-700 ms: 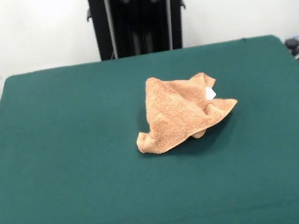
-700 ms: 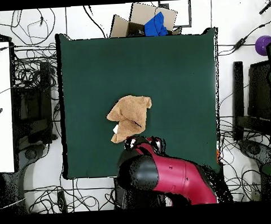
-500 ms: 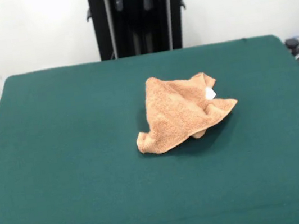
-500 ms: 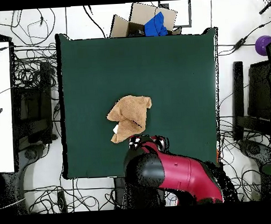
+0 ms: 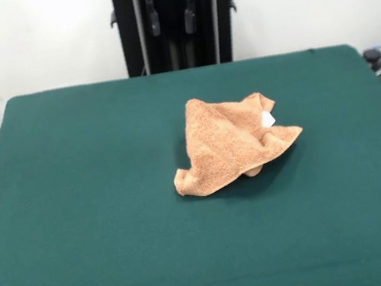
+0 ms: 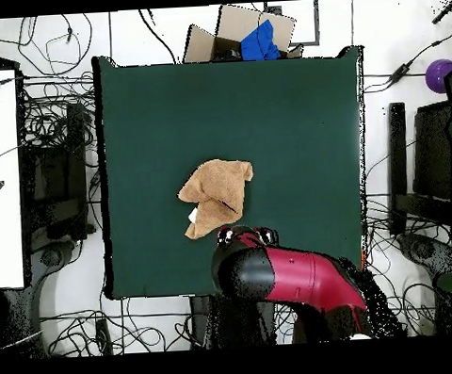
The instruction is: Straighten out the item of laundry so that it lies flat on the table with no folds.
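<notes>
Towel: you have the towel (image 5: 230,144) lying near the middle of the surface (image 5: 77,204), bunched into a rough triangle.
Folds: several layers overlap, one corner is rolled under on the side toward the front camera, and a small white tag (image 5: 268,119) shows at the towel's upper right edge in the front view.
Gripper: the gripper (image 5: 170,17) hangs high over the surface, close beside the towel; its fingers (image 5: 155,22) stand apart and hold nothing.
Arm: from overhead, the red arm (image 6: 291,278) reaches in over the surface edge nearest the towel.
Done: nothing yet, as far as you can see.
Left: every fold still needs opening; you would have to reach the towel, take a corner and spread it flat.
</notes>
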### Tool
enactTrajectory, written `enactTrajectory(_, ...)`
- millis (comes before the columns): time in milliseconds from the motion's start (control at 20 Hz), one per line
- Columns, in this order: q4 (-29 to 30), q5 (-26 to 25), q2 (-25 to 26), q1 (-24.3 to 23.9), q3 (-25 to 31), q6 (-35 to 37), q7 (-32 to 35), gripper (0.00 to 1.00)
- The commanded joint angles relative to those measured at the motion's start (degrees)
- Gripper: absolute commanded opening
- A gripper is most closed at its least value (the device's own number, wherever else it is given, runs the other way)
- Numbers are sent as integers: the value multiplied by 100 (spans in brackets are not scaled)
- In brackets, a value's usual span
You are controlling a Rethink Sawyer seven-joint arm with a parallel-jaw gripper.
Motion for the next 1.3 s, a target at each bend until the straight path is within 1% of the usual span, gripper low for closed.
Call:
enactTrajectory(50, -366, -385, 903, 328, -171, -523, 851, 100)
enactTrajectory(250, -467, -333, 1132, 329, -63, -592, 750, 100)
enactTrajectory(450, -584, -263, 1332, 472, -187, -643, 868, 100)
enactTrajectory(500, -572, -226, 1357, 456, -162, -644, 865, 100)
enactTrajectory(650, -495, -77, 1578, 216, 137, -804, 792, 100)
enactTrajectory(750, -497, -32, 1681, 190, 162, -916, 842, 100)
enactTrajectory(800, -544, -41, 1732, 246, 104, -949, 872, 100)
enactTrajectory(950, -733, -154, 1895, 570, -299, -1036, 994, 100)
enactTrajectory(1100, -594, -166, 1762, 510, -211, -1067, 899, 100)
enactTrajectory(1300, -378, -105, 1401, 346, -25, -884, 769, 100)
